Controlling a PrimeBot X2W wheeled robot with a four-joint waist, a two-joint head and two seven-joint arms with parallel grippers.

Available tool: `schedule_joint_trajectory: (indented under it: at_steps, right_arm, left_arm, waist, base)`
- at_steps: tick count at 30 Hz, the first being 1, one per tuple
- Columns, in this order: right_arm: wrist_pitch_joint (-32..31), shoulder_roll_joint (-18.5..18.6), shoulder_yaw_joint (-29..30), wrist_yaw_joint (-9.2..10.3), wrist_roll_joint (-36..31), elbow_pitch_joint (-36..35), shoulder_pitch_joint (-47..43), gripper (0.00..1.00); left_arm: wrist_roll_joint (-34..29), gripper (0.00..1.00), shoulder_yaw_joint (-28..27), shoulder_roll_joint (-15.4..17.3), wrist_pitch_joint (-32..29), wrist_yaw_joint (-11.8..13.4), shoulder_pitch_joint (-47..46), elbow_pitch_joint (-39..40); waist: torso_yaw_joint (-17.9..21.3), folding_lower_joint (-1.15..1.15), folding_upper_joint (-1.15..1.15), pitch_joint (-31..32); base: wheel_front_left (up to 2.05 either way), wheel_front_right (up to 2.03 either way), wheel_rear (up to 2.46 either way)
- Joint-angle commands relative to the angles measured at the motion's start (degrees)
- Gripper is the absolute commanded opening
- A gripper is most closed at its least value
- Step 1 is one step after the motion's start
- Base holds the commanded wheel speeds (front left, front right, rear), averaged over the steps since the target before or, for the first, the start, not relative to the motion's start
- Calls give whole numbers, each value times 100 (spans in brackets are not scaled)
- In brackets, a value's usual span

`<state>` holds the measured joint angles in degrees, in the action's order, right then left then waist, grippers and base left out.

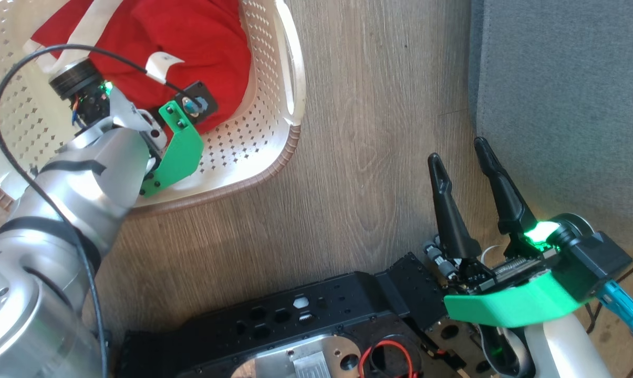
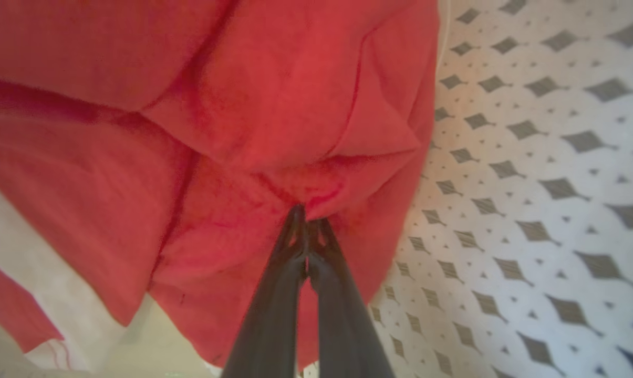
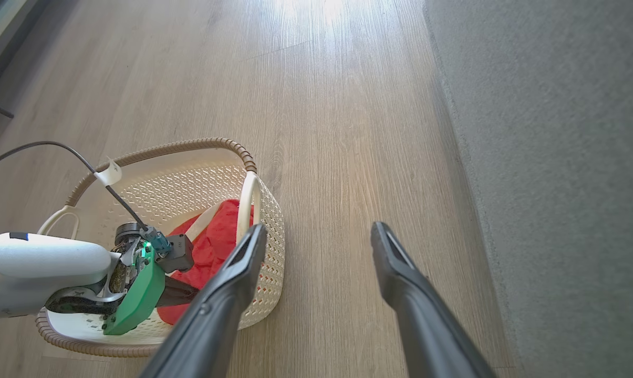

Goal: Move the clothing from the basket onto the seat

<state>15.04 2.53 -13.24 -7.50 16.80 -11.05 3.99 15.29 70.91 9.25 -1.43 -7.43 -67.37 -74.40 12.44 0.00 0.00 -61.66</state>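
Pale wood-grain floor (image 1: 374, 157) runs under me, its planks leading away along the edge of the seat (image 1: 558, 105), the broad grey upholstered cushion on my right, whose long straight edge lies parallel to the boards. The basket (image 1: 274, 142) stands on the floor to my left, well apart from the seat, with a strip of bare floor between them. It is cream-white and perforated, with a brown woven-look rim and a white handle on the side nearest the seat. In the right wrist view its longer axis runs roughly across the planks.

The clothing (image 1: 190, 42) lies inside the basket, a bunched red garment with white bands crossing it at a slant. It is crumpled against the basket's floor and right wall, so I cannot give it a clear long axis.

My left gripper (image 2: 307, 220) reaches down into the basket, its two dark fingers pressed together at the tips and pinching a fold of the red fabric. My right gripper (image 1: 457, 149) hangs above the floor just beside the seat's edge, its fingers spread wide and holding nothing, pointing away from me along the planks.
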Motion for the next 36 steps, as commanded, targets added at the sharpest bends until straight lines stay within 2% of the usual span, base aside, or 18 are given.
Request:
schedule_joint_trajectory:
  at_steps: [1,9,17,24,30,36]
  right_arm:
    - [-4,35,-149,1,39,-124,-214,100]
    - [-4,34,-135,1,56,-18,75,100]
    - [-4,34,-106,1,203,238,777,100]
    - [-4,34,66,1,271,824,1105,100]
    - [-4,34,188,1,215,1280,1109,100]
    - [-4,34,355,1,198,1592,1004,100]
  left_arm:
    - [85,0,11,95,40,-5,-40,44]
    - [286,0,36,129,257,-5,-113,44]
    - [556,0,-151,203,902,80,-81,44]
    - [949,0,-422,18,1472,131,564,47]
    - [1357,0,-834,-55,1633,284,1001,220]
    - [1559,0,-1470,104,1641,615,1469,1193]
  waist:
    - [-8,0,0,7]
    - [-29,0,0,116]
    - [-117,0,0,441]
    - [-489,0,0,1618]
    - [-774,0,0,2627]
    - [-1035,0,0,3537]
  base:
    - [0,0,0]
    - [0,0,0]
    - [0,0,0]
    - [0,0,0]
    - [0,0,0]
    - [0,0,0]
